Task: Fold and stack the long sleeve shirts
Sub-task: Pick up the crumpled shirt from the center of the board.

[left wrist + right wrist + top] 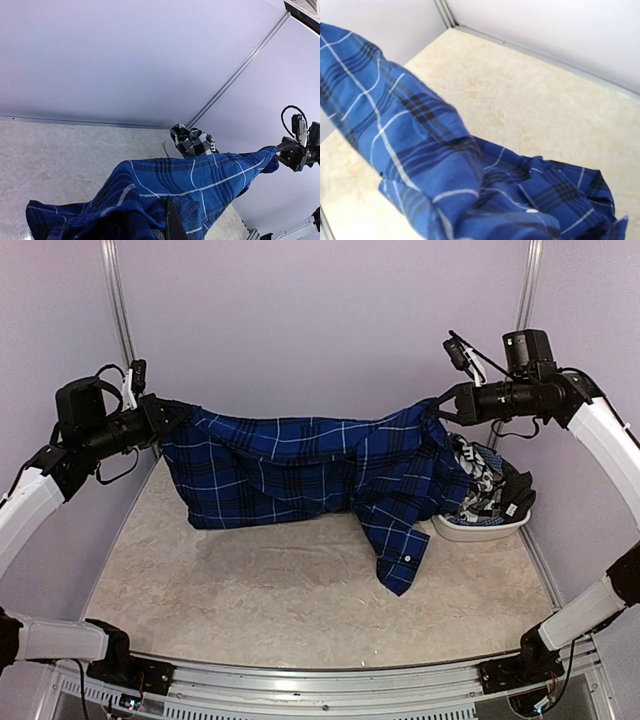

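Note:
The royal blue plaid shirt [300, 468] hangs stretched between both grippers above the back of the table, one sleeve [400, 545] drooping onto the mat. My left gripper [172, 418] is shut on its left end. My right gripper [445, 405] is shut on its right end. In the left wrist view the blue shirt [200, 175] runs away to the right gripper [282, 150], and one dark finger [174, 225] shows against the cloth. In the right wrist view the blue shirt [420, 150] covers the left and lower part of the frame and hides the fingers. The black-and-white checked shirt [490, 485] lies bunched in a tray.
A white tray [480, 530] holding the checked shirt stands at the right edge of the beige mat [280, 590]; it also shows in the left wrist view [192, 141]. Lilac walls with metal rails [118, 300] close in the back and sides.

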